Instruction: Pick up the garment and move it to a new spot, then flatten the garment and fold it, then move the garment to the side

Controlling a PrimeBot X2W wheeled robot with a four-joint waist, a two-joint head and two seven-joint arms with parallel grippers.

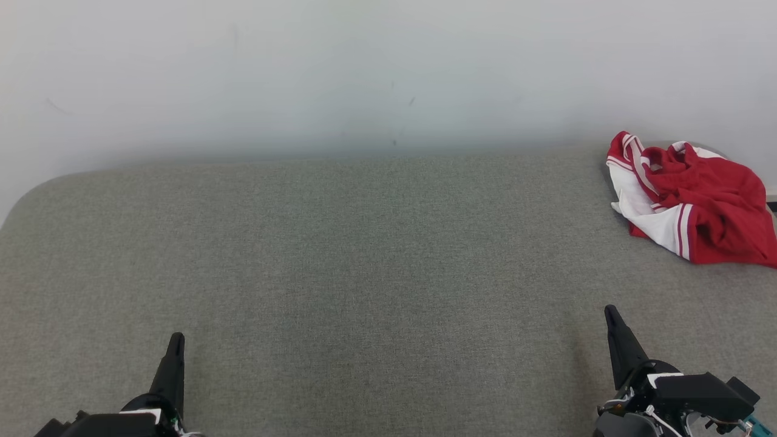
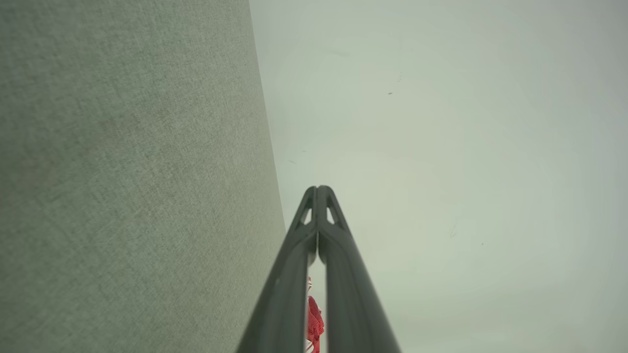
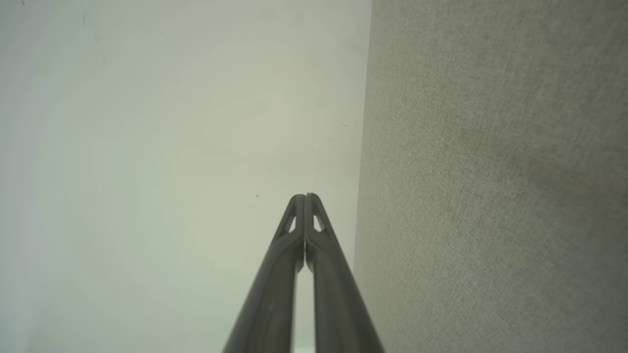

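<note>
The garment (image 1: 698, 197), red with white panels and stripes, lies crumpled at the far right of the grey fabric surface (image 1: 364, 273), close to the wall. A sliver of the garment (image 2: 314, 321) peeks between the left fingers in the left wrist view. My left gripper (image 1: 176, 340) rests at the lower left, shut and empty, far from the garment. My right gripper (image 1: 610, 312) sits at the lower right, shut and empty, well in front of the garment. The wrist views show each gripper (image 2: 318, 189) (image 3: 304, 197) with tips pressed together.
A pale wall (image 1: 364, 73) runs along the back of the grey surface. The surface's rounded left corner (image 1: 36, 188) shows at the far left. Broad open fabric lies between the grippers and the wall.
</note>
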